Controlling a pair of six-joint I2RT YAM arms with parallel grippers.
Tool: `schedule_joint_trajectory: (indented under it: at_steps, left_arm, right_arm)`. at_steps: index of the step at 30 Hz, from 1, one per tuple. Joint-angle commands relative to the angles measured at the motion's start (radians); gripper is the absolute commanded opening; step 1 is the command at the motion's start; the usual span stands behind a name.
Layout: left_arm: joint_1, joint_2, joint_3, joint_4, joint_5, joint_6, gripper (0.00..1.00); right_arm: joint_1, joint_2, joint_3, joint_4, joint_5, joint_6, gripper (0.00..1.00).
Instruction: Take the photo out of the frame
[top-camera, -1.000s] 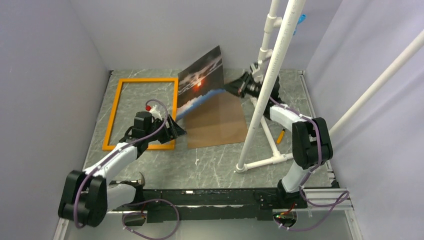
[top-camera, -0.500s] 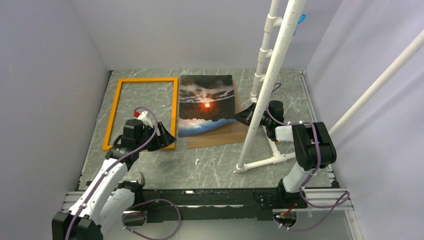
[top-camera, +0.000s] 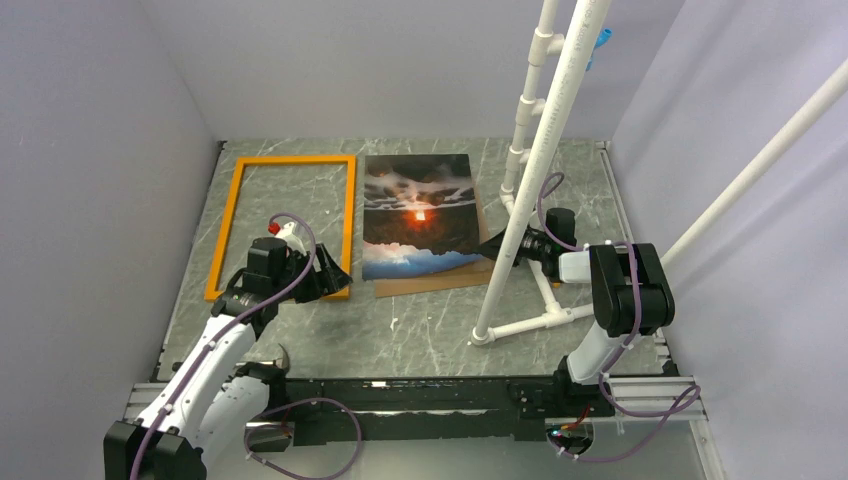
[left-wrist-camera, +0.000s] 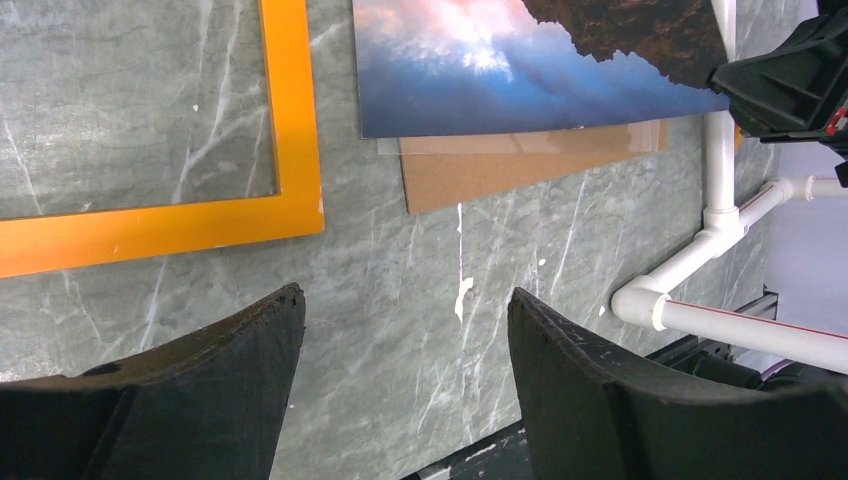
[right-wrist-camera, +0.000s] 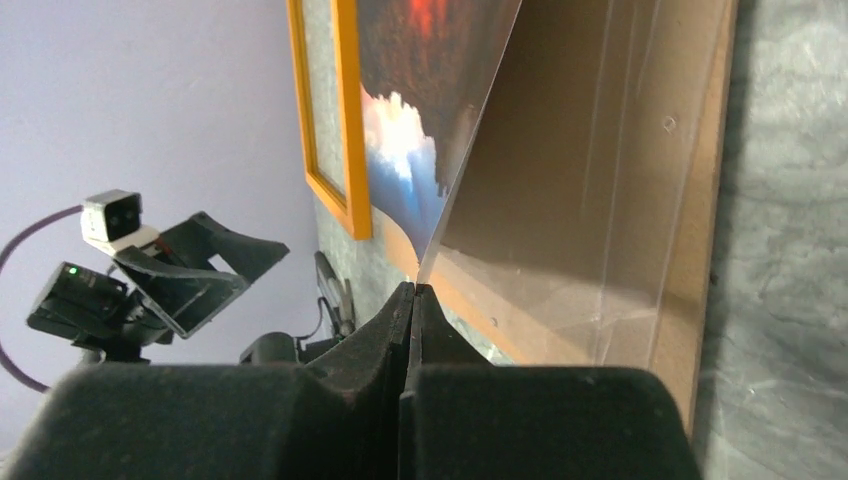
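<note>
Farthest left on the grey marbled table (top-camera: 430, 330), the frame (top-camera: 295, 159) lies flat with bare tabletop showing through its opening, so I judge it emptied. My left gripper (top-camera: 325, 272) hovers over the frame's near right corner with its jaws spread wide and nothing between them. The left wrist view shows only tabletop in the gap, with the orange bar (left-wrist-camera: 291, 110) just beyond the fingertips. I read this as the gripper being parked where it could pin the frame without being in the way. Next to the frame's right bar and outside it, the photo (top-camera: 418, 215) rests picture-up on the brown backing board (top-camera: 430, 280), whose near edge sticks out beneath it. A clear sheet (right-wrist-camera: 640, 200) seems to lie between them. My right gripper (top-camera: 497, 245) is clamped tight on the photo's near right corner. In the right wrist view the print (right-wrist-camera: 400, 130) curves up off the board (right-wrist-camera: 600, 150) into the closed fingertips, a thin edge pinch that keeps the image unmarked. The white pipe stand (top-camera: 530, 160) crosses in front of that gripper from above, so I rely on the wrist camera there. To my eye all that remains is letting go.
</note>
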Motion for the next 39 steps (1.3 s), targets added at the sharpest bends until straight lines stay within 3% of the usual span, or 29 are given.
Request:
schedule_joint_trajectory:
  at_steps: [1,4,6,14,18,21,25,30,39]
  left_arm:
    - [0.004,-0.013,0.029,0.007,0.019,0.004,0.77]
    - [0.004,-0.047,0.050,-0.025,0.005,0.014,0.77]
    - [0.004,-0.077,0.072,-0.058,-0.020,0.028,0.77]
    - [0.004,-0.169,0.195,-0.180,-0.056,0.103,0.78]
    - [0.004,-0.208,0.251,-0.208,-0.061,0.109,0.78]
    - [0.005,-0.217,0.304,-0.221,-0.054,0.102,0.78]
    - [0.004,-0.222,0.376,-0.206,-0.041,0.096,0.78]
    - [0.004,-0.216,0.519,-0.242,-0.099,0.131,0.78]
    - [0.005,-0.226,0.673,-0.302,-0.185,0.136,0.80]
  right_arm:
    - [0.001,-0.008,0.045,-0.192,0.019,-0.150,0.04]
    - [0.006,-0.054,0.093,-0.430,0.130,-0.265,0.25]
    - [0.008,-0.104,0.124,-0.587,0.272,-0.340,0.33]
    - [0.125,-0.406,0.204,-0.972,0.769,-0.439,0.50]
    - [0.222,-0.630,0.254,-1.108,0.895,-0.444,0.53]
    - [0.236,-0.798,0.277,-1.161,0.906,-0.474,0.55]
    - [0.236,-1.007,0.299,-1.175,0.861,-0.500,0.66]
    - [0.237,-1.207,0.311,-1.155,0.928,-0.475,0.98]
    - [0.236,-1.285,0.415,-1.266,1.244,-0.453,1.00]
